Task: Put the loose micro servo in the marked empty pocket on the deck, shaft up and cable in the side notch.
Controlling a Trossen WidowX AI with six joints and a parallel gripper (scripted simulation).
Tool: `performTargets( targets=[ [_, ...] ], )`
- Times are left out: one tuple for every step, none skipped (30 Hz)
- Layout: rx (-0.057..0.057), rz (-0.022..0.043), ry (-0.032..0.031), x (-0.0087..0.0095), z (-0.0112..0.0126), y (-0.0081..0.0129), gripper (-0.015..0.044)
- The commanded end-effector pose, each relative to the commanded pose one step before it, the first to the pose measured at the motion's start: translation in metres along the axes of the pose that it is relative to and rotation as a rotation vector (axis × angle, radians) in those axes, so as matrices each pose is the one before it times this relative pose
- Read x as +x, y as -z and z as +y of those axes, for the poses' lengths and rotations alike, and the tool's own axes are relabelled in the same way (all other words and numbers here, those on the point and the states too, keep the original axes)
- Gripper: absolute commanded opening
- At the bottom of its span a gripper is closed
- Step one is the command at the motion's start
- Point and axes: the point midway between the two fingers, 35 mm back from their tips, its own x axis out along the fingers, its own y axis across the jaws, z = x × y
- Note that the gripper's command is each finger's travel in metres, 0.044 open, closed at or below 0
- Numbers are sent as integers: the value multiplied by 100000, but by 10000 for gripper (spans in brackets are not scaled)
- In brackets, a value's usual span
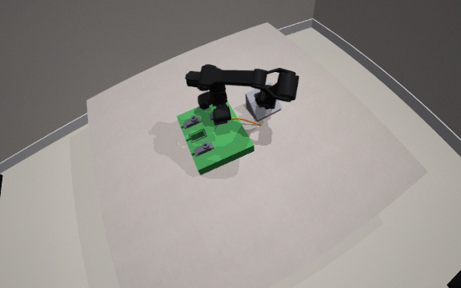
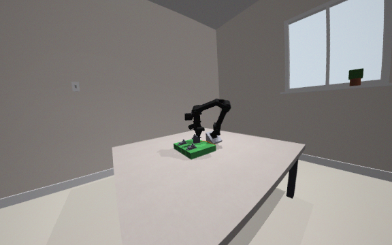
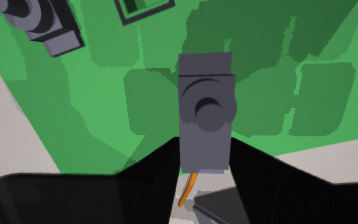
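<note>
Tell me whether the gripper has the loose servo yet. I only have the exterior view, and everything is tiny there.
Observer: In the wrist view the gripper is closed on the loose servo, with one finger against each long side.
Operator: Which way does its shaft point?
Observer: The output shaft faces the wrist camera, so it points up.
Operator: Is the pocket free?
Observer: In the top view the marked pocket has nothing in it. It lies between two seated servos.
</note>
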Motion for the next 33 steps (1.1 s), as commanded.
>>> performTargets(
  targets=[
    [205, -367, -188, 5, 37, -63, 92],
    [0, 0, 0, 0, 0, 0, 85],
    [2, -2, 7, -82, -2, -6, 59],
    [4, -4, 12, -147, -4, -10, 32],
    [6, -4, 16, -219, -6, -12, 6],
    [9, -7, 25, -304, -7, -12, 0],
    [7, 0, 15, -327, 3, 4, 0],
    [7, 4, 11, -357, 21, 25, 0],
    [7, 8, 5, -397, 43, 44, 0],
    [6, 13, -1, -446, 62, 60, 0],
    [4, 15, -7, -396, 65, 63, 0],
    [2, 11, -7, -245, 58, 47, 0],
    [0, 3, -3, -62, 36, 5, 0],
    [-1, -1, -1, -13, 21, -24, 0],
    [-2, -1, -1, -5, 19, -37, 0],
    [-2, -2, -2, -3, 40, -52, 0],
    [0, 0, -2, 0, 38, -5, 0],
    [0, 1, -2, 0, 40, 5, 0],
    [0, 1, -2, 0, 34, 11, 0],
    [0, 1, -1, 0, 29, 13, 0],
    [-3, -4, 0, -1, 19, -78, 0],
    [-6, -7, 0, -2, 35, -141, 0],
    [-10, -10, -3, 1, 54, -210, 0],
    [-12, -15, 0, -3, 72, -287, 0],
    [-14, -16, -1, -2, 81, -320, 0],
    [-17, -16, -6, 3, 94, -359, 0],
    [-19, -18, -7, 3, 105, -402, 0],
    [-17, -23, 3, -11, 106, -433, 0],
    [-19, -21, -3, -4, 113, -447, 0],
    [-17, -15, -7, 3, 94, -358, 0],
    [-11, -8, -6, 4, 58, -218, 0],
    [-4, -2, -2, 2, 20, -73, 0],
    [0, 0, 0, 0, 0, 0, 0]
  ],
)
